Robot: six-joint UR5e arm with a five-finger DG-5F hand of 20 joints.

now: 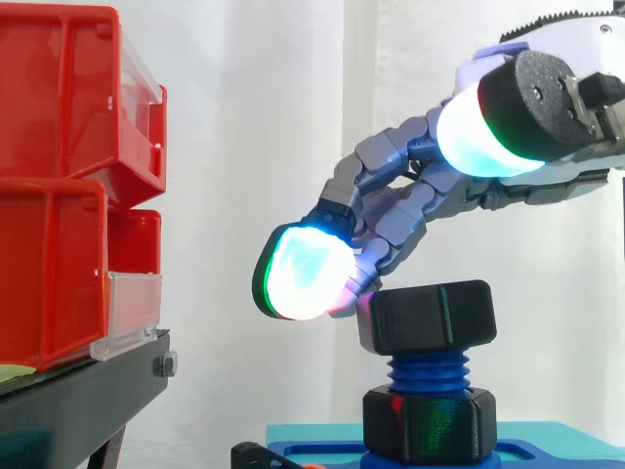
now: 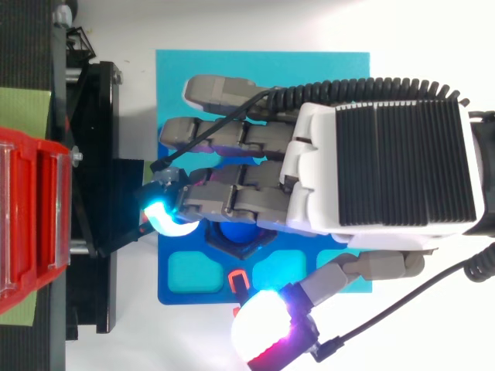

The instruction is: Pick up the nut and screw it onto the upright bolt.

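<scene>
A black hex nut (image 1: 433, 315) sits on top of the upright blue bolt (image 1: 428, 371), tilted slightly down to the left, with several threads bare below it. A second black nut (image 1: 430, 422) is at the bolt's foot on the blue base plate (image 2: 186, 278). My hand (image 1: 410, 195) hovers above and to the right, fingers stretched down to the left. One glowing cyan fingertip (image 1: 298, 274) rests against the top nut's upper left corner. The thumb pad (image 1: 488, 127) stays high and away from the nut. From above, my hand (image 2: 387, 170) covers most of the plate, and the bolt's blue top (image 2: 236, 232) peeks out beneath the fingers.
Red bins (image 1: 59, 195) are stacked on a black stand (image 1: 88, 391) to the left, close to the fingertips. The blue plate lies on a cyan mat (image 2: 340, 77). A white curtain hangs behind.
</scene>
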